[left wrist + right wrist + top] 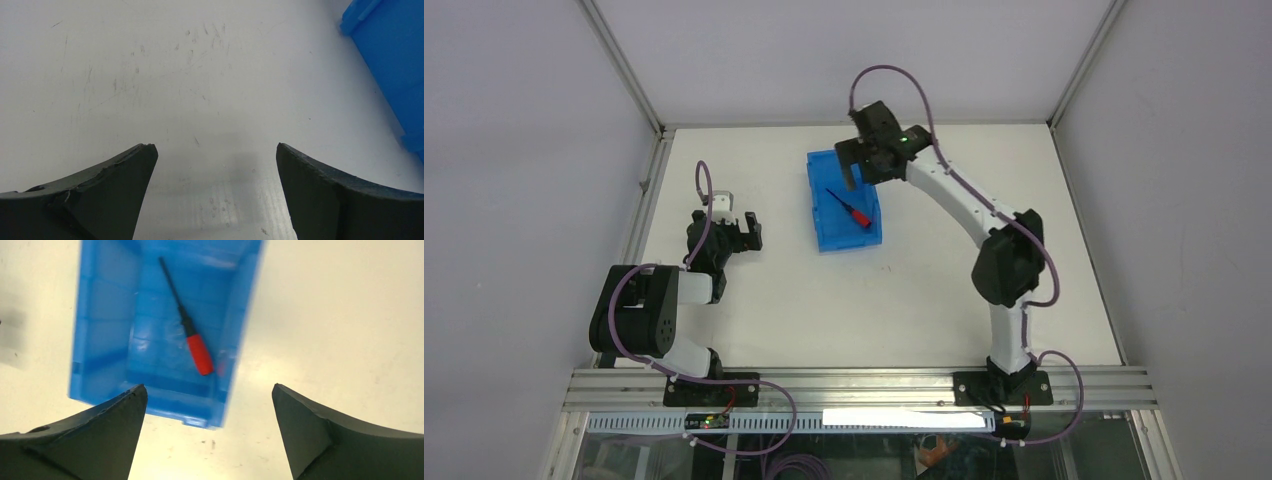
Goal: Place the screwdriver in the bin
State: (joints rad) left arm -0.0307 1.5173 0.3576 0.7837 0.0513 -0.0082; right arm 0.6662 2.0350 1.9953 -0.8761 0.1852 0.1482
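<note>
White table (924, 300) inside a walled cell, both arms bolted at the near edge. Right arm (964, 205) reaches far and left, with its wrist above the far end of the bin. Left arm (649, 310) is folded up close to its base on the near left.

Blue bin (815, 200) sits on the table at centre-far, long side running near to far, open side up. In the right wrist view the bin (107, 315) fills the upper left; in the left wrist view only a corner of the bin (395, 60) shows at the right edge.

Right gripper (209, 390) hangs over the bin, fingers spread wide, nothing between them. Left gripper (215, 147) sits low over bare, scuffed table well left of the bin, fingers likewise spread wide and holding nothing. In the top view the left gripper (742, 235) points right, toward the bin.

Screwdriver (851, 210) lies flat on the bin floor, diagonal: the red handle is at the near right, close to the right wall, and the black shaft points far left. The right wrist view shows the screwdriver (192, 335) the same way, free of both grippers. The handle end may touch the wall; the view is too blurred to tell.
</note>
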